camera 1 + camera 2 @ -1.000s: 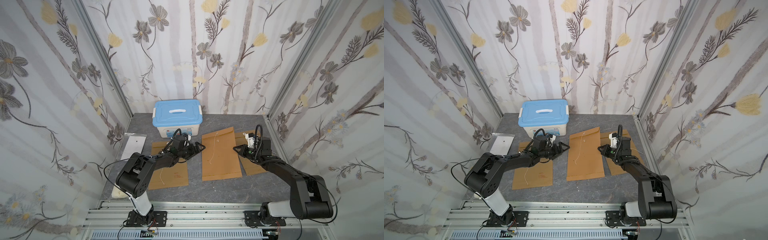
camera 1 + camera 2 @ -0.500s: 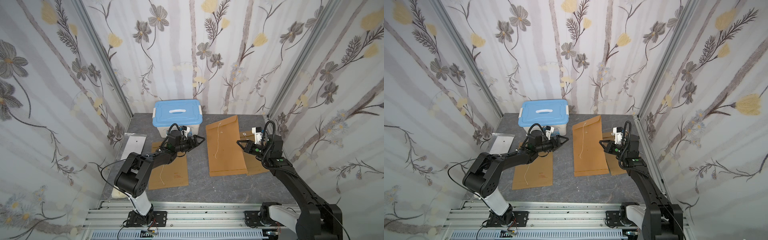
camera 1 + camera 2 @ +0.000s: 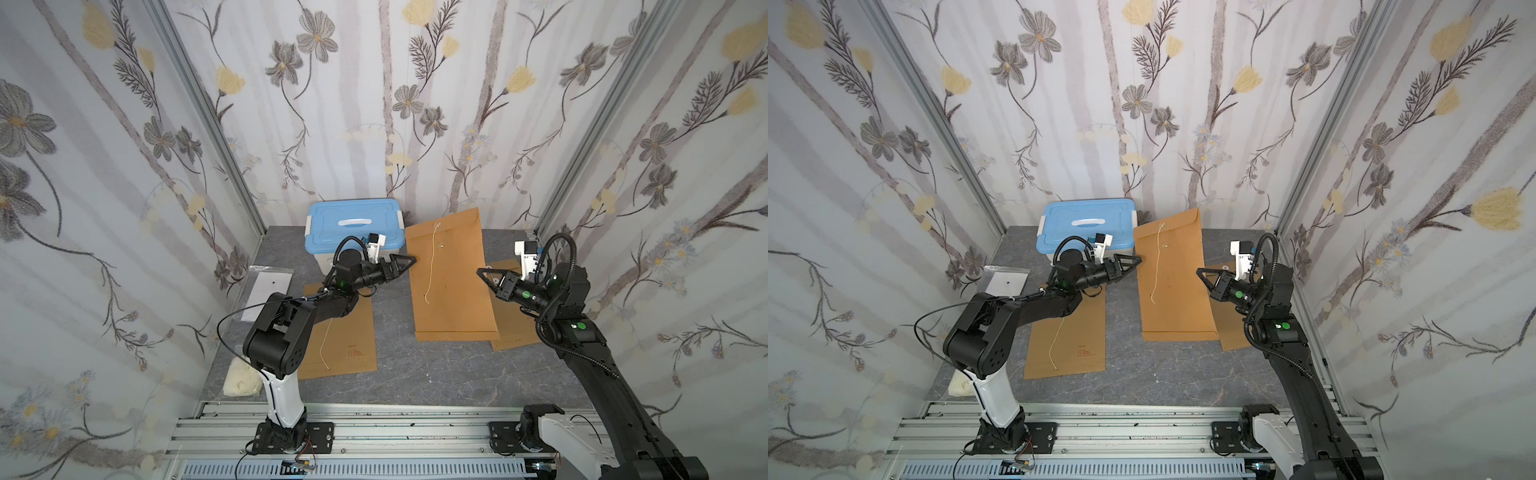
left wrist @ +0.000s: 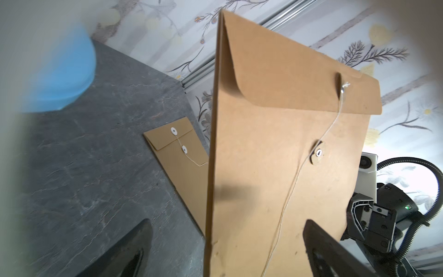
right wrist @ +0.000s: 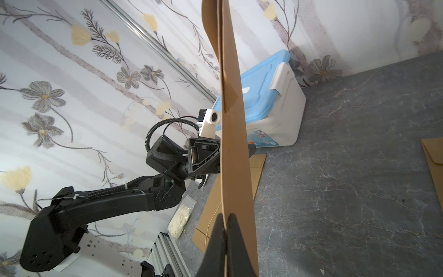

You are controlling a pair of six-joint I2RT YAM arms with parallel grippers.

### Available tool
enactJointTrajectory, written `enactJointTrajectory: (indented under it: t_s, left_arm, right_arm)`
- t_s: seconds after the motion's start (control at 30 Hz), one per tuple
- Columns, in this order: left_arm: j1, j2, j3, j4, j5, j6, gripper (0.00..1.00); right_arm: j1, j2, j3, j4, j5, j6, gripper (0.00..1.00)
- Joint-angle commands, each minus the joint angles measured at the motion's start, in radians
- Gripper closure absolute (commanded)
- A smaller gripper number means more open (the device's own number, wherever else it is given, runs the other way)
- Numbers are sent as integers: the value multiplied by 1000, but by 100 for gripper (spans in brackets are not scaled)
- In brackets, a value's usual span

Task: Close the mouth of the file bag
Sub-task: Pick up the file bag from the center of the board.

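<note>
Holding the file bag (image 3: 451,274) by one long edge, the right gripper (image 3: 481,272) is clamped tight on the paper. The bag stands tilted up above the table (image 3: 415,374), flap end toward the back wall. The left gripper (image 3: 409,262) has its jaws wide apart, straddling the opposite long edge. The flap is folded over; the string (image 4: 333,124) hangs loose past the lower disc (image 4: 318,153) — not wound. A second envelope (image 3: 345,345) lies flat beneath the left arm.

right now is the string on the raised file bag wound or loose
Loose: in the left wrist view the string drops from the folded-down flap, passes the lower button and dangles down the file bag.
</note>
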Motion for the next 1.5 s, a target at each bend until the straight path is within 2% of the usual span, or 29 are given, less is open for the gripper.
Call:
enactJointTrajectory:
  t_s: [0.0, 0.07, 0.23, 0.33, 0.57, 0.87, 0.97, 1.07, 1.13, 1.17, 1.37, 1.47]
  left_arm:
    - [1, 14, 12, 244, 39, -127, 2]
    - [2, 17, 10, 326, 47, -187, 10]
    - [3, -5, -24, 395, 54, -221, 14]
    - [3, -15, -28, 425, 56, -245, 21]
    - [3, -47, -22, 432, 53, -269, 39]
    - [7, -69, -49, 419, 50, -285, 49]
    - [20, -73, -65, 412, 49, -285, 61]
    - [31, -75, -74, 408, 53, -285, 56]
    - [30, -70, -68, 411, 61, -288, 65]
    - [29, -68, -67, 413, 61, -289, 66]
    - [29, -52, -45, 418, 70, -303, 63]
    - [24, -42, -29, 412, 69, -309, 70]
  right_arm:
    - [10, -8, 24, 11, -14, 27, 100]
    - [10, -9, 29, 25, -13, 33, 100]
    - [10, 36, 42, 48, -35, 38, 100]
    - [9, 55, 37, 75, -34, 52, 100]
    - [10, 73, 20, 122, -22, 77, 100]
    - [0, 74, -3, 158, 26, 97, 100]
    - [-9, 78, -5, 155, 34, 96, 100]
    - [-12, 87, -8, 157, 32, 96, 100]
    - [-8, 102, -7, 164, 19, 101, 100]
    - [-6, 105, -7, 165, 16, 102, 100]
    - [4, 120, -14, 170, 15, 100, 100]
    - [11, 127, -13, 177, 14, 102, 100]
